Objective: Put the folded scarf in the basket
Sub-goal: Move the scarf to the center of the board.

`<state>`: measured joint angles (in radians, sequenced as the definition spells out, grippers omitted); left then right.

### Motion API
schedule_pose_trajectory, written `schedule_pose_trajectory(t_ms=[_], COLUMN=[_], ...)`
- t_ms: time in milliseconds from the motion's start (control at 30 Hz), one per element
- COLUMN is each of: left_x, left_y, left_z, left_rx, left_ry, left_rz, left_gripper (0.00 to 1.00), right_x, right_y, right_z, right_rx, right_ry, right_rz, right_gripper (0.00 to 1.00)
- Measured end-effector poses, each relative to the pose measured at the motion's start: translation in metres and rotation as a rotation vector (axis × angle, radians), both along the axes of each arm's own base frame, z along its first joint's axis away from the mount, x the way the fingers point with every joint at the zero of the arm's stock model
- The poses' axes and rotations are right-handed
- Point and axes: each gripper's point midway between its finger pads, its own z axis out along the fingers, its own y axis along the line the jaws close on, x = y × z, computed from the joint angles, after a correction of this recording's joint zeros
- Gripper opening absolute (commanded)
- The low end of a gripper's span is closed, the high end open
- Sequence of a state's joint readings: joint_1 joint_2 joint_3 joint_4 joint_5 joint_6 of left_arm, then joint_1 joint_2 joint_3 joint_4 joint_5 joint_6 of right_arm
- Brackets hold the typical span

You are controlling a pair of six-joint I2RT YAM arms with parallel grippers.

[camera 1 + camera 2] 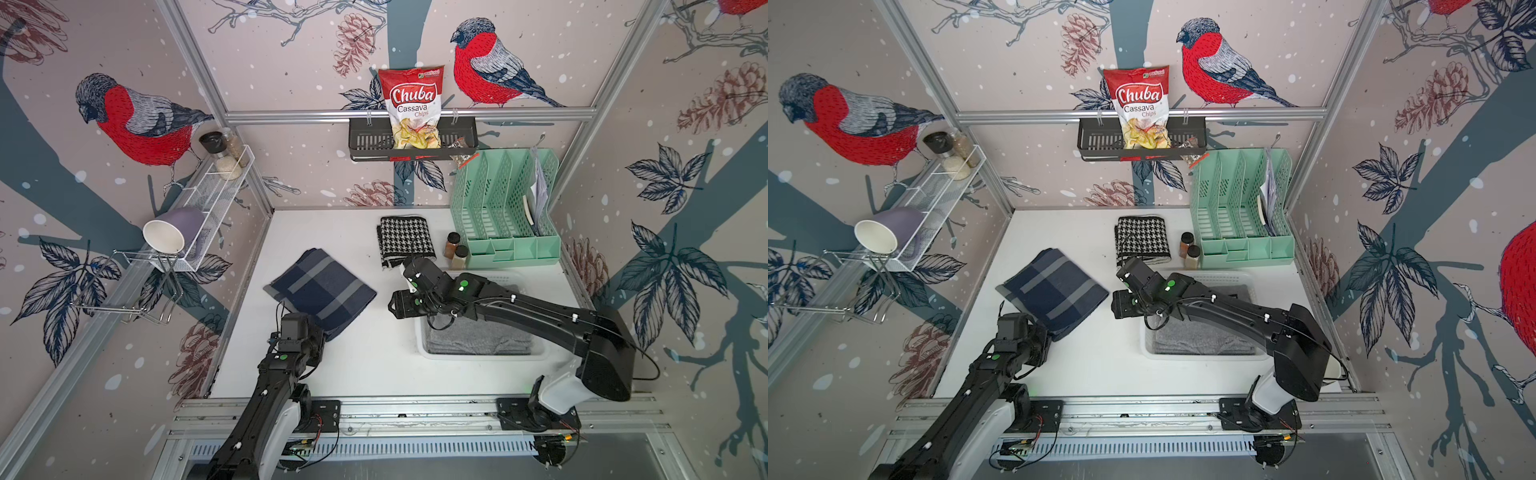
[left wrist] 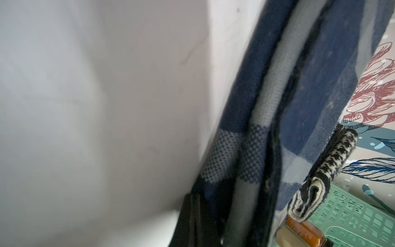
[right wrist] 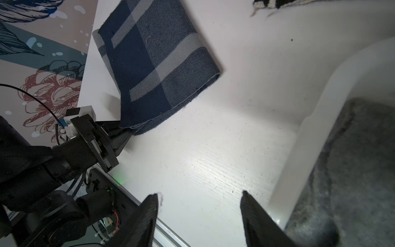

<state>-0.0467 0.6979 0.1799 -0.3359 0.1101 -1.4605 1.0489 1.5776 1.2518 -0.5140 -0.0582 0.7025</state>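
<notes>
While L hand (image 3: 125, 130) grips corner of navy scarf (image 1: 322, 286), basket (image 1: 478, 357) sits apart; R hand (image 3: 200, 193) wide.

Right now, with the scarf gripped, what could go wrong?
The left claw pinches only a corner of the navy scarf, so lifting may unfold it. The right arm reaches over the basket and could block the drop. The basket already holds a grey cloth, leaving less room.

Bird-print walls (image 1: 540, 50), white, perhaps wood-grained tabletop (image 1: 374, 368)
</notes>
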Motion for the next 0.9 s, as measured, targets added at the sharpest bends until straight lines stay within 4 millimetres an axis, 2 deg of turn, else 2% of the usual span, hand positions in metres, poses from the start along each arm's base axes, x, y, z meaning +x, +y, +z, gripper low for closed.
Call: schedule_pose_trajectory(t_ms=[267, 367, 633, 900], left_x=[-0.008, -0.010, -0.011, -0.013], left_y=[-0.014, -0.023, -0.047, -0.064], left_z=[0.011, 0.008, 0.014, 0.012], left_rx=[0.036, 0.053, 0.066, 0.084], left_ry=[0.050, 0.085, 0.083, 0.117], left_rz=[-0.031, -0.061, -0.117, -0.149], left_gripper=[0.00, 0.00, 0.00, 0.00], right_x=[-0.006, -0.007, -0.006, -0.003], right_y=[0.005, 0.004, 0.009, 0.015], right_z=[-0.010, -0.015, -0.018, -0.018], right_rx=[-0.025, -0.040, -0.047, -0.046], right_ry=[0.016, 0.025, 0.032, 0.033], right_rz=[0.017, 0.016, 0.017, 0.014], right_gripper=[0.68, 0.69, 0.70, 0.70])
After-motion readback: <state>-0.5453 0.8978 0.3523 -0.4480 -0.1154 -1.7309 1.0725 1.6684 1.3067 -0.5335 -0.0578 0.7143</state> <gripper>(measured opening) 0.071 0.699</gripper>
